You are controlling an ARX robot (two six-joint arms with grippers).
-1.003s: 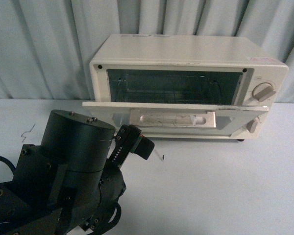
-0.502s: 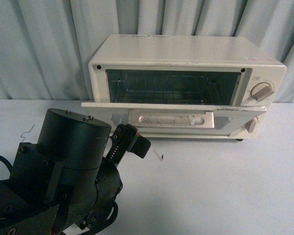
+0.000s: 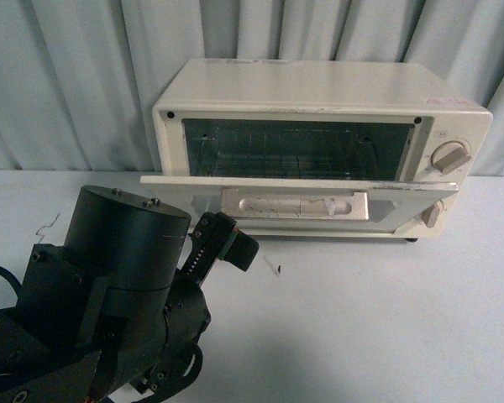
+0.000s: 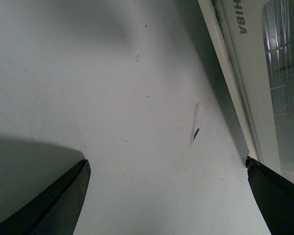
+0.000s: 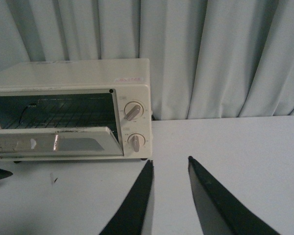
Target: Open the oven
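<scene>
My left hand [image 4: 166,196] hangs released over the white tabletop [image 3: 361,319]. Its two dark fingers [image 4: 54,205] are spread wide, with nothing between them but bare surface and a small dark fleck [image 4: 196,133]. The cream-white boxy toaster oven [image 3: 319,92] stands just ahead of this hand, against the pale blue-grey curtain [image 3: 67,75]. Its glass-windowed door [image 3: 386,206] is tilted forward, only partly open, so the cavity and the wire rack [image 3: 294,155] inside are partly in sight. The flat grey-beige handle [image 3: 296,204] on the door faces outward, just beyond my left fingers. One fingertip sits close by the door's edge, and I cannot tell whether it touches. Two round knobs [image 3: 451,157] sit on the oven's panel, on the side away from my left hand. My right hand [image 5: 170,162] is well back from the oven and off to the knob side, low over the tabletop, its fingers parted by a narrow gap and holding nothing.
</scene>
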